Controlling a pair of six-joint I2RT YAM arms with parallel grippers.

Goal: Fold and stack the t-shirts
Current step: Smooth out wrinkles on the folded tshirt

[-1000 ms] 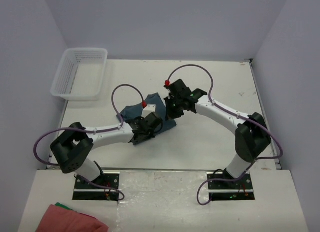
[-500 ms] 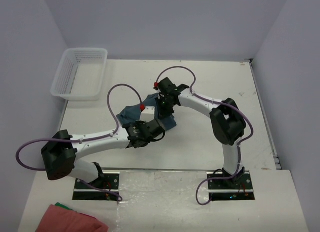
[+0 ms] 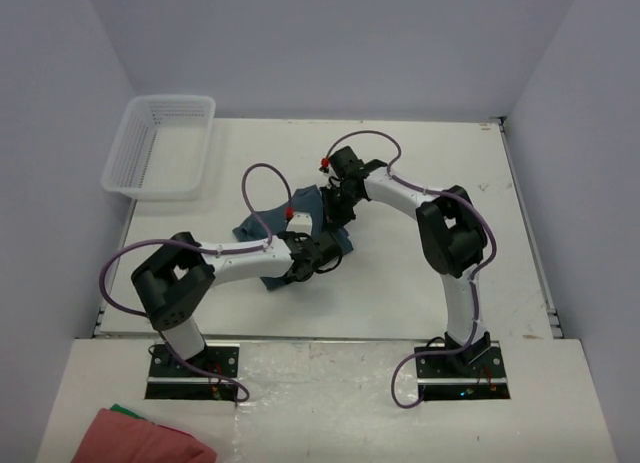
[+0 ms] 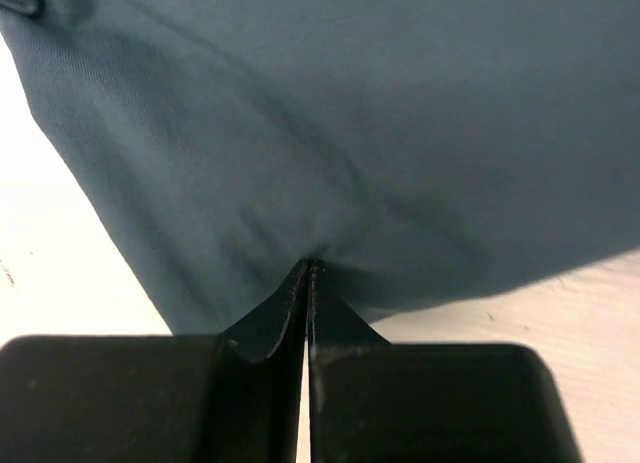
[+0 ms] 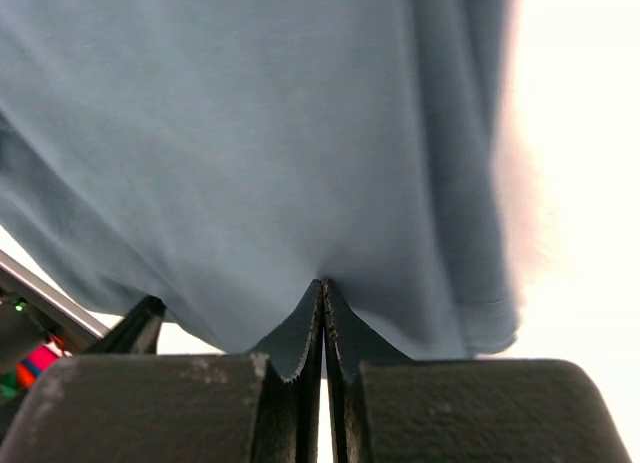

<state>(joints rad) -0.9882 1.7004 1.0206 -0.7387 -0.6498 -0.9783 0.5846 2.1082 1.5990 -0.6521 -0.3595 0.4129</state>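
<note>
While both arms reach in over the middle of the white worktop [image 3: 420, 293], a dark teal-blue t-shirt [image 3: 306, 199] lies bunched between them, partly hidden under the two wrists. The left tool [image 4: 307, 268] has its two black fingers pressed together, with nothing nipped at the tips, just over the shirt; soft creases lie in the cloth. The right tool [image 5: 322, 283] is likewise shut and empty over the same shirt, beside what looks like a hemmed edge. Seen from above, the left tool is over the near side of the shirt and the right tool over the right side, the two close together.

The shirt looks light, soft and limp. It will likely sag from any point it is lifted by and keep no shape of its own. It is not fragile, and the matte knit is probably not slippery, though a thin pinch could slide out under a hard pull. It is far wider than either tool, so one pinch cannot control it. The best holds, in my judgement, are two spread points on one edge, at the shoulders or hem corners, so the cloth hangs flat for folding.

A white mesh basket [image 3: 160, 143] stands at the far left, well apart. A pink-red cloth [image 3: 140, 438] lies at the near left, in front of the arm bases.
</note>
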